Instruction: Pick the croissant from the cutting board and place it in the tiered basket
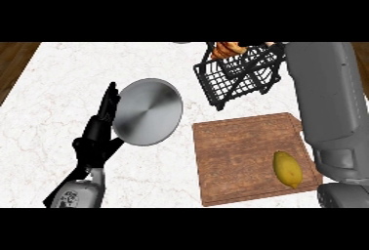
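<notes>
White marble-patterned counter [57, 97] fills the view, with dark wood floor showing at the far left and right edges. Left robot hand [97, 134], black, rises from the lower left on its grey forearm, fingers straight and pointing up toward the far side, lying along the left rim of a round brushed-metal plate [148, 111]; whether they touch the rim cannot be told. Plate is tilted up, not lying flat, left of centre. Right of it, a brown rectangular wooden cutting board [241, 151] lies near the front, slightly skewed, carrying a yellow oval lemon-like fruit [287, 169] close to its right front corner. Behind the board stands a black wire tiered basket [234, 78], tilted in the view. The golden-brown croissant [229, 48] shows at the basket's upper tier, near the top edge of the scene. The right grey forearm [328, 97] runs up the right side past the basket; its robot hand is hidden, grip cannot be told.
</notes>
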